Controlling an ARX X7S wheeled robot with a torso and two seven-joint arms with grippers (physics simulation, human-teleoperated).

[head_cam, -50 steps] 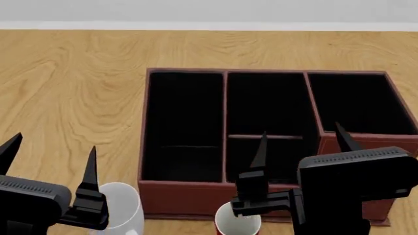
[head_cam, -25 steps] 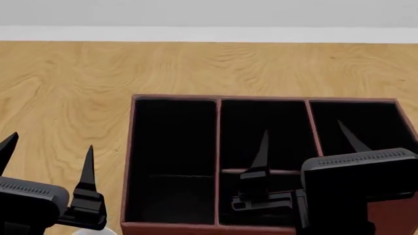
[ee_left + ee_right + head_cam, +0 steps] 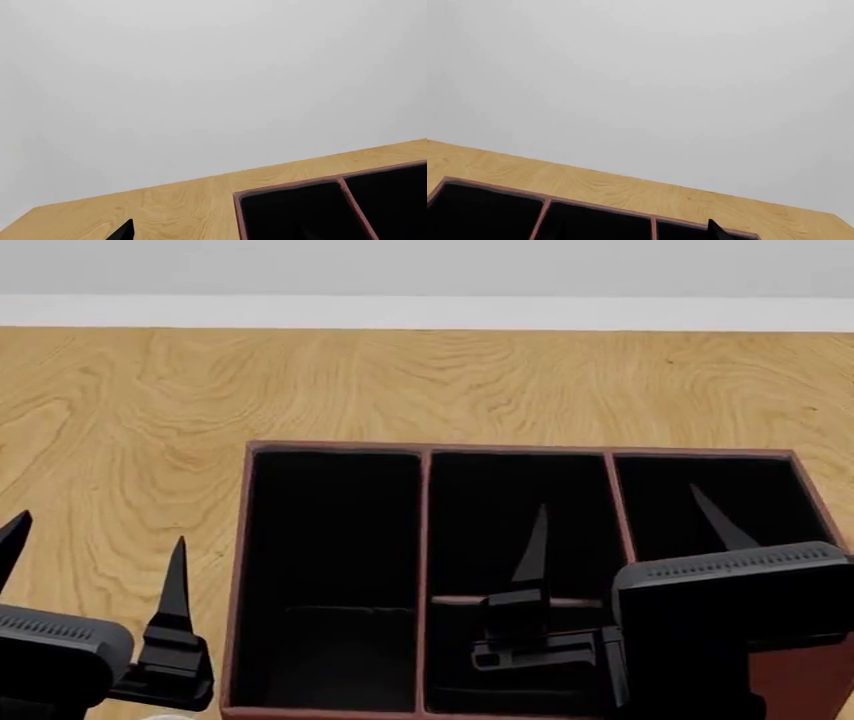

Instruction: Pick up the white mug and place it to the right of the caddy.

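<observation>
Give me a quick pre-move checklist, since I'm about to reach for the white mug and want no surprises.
1. White mug in view: not ok, no view clearly shows it.
2. Left gripper open and empty: ok.
3. Right gripper open and empty: ok.
4. Caddy located: ok, directly ahead, compartments look empty.
5. Tabletop right of the caddy free: cannot tell, it lies outside the frame.
6. Wrist views useful: not ok, mostly wall.
</observation>
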